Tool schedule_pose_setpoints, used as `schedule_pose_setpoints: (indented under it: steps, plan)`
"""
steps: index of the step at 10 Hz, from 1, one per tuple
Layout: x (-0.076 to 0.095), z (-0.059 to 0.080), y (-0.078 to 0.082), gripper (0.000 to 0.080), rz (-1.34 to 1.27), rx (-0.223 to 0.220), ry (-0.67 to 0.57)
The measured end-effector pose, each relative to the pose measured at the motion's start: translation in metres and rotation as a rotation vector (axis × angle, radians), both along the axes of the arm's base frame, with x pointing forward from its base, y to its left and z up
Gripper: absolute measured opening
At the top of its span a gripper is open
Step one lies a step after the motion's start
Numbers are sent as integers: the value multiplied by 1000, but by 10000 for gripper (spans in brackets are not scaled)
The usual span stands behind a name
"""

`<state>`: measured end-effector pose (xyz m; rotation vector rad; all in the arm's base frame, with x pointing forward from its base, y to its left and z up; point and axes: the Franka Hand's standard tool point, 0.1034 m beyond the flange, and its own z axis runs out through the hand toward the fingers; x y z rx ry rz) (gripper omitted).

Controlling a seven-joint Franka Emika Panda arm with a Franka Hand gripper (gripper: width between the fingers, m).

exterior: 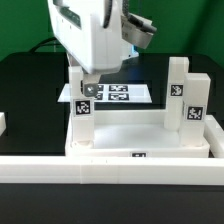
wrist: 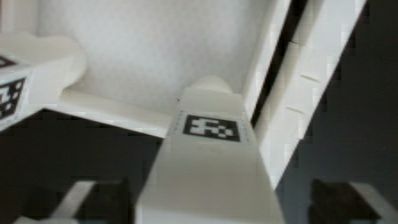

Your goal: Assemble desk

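Right, the white plastic rimmed tabletop (exterior: 125, 135) lies flat against the long white border bar (exterior: 110, 168), with four white square leg blocks standing up from its corners. On the near one toward the exterior view's left, the tagged leg block (exterior: 83, 110) stands upright under the robot's two-finger gripper (exterior: 88, 88), whose fingers (wrist: 102, 197) are spread either side, not pinching. Behind the tabletop lies the marker board (exterior: 120, 93).
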<state>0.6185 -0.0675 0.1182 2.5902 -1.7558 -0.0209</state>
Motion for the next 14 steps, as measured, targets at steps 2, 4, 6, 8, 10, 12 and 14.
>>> schedule_pose_setpoints:
  steps: [2, 4, 6, 8, 10, 12, 14]
  plan:
    - [0, -1, 0, 643, 141, -7, 5]
    - [0, -1, -1, 648, 282, -5, 6]
    - [-1, -1, -1, 649, 424, -3, 8]
    - [0, -2, -3, 649, 614, -17, 9]
    - [1, -2, -5, 649, 812, -33, 9]
    - [2, -3, -8, 649, 995, -49, 5]
    - [3, -2, -10, 649, 1170, -56, 10]
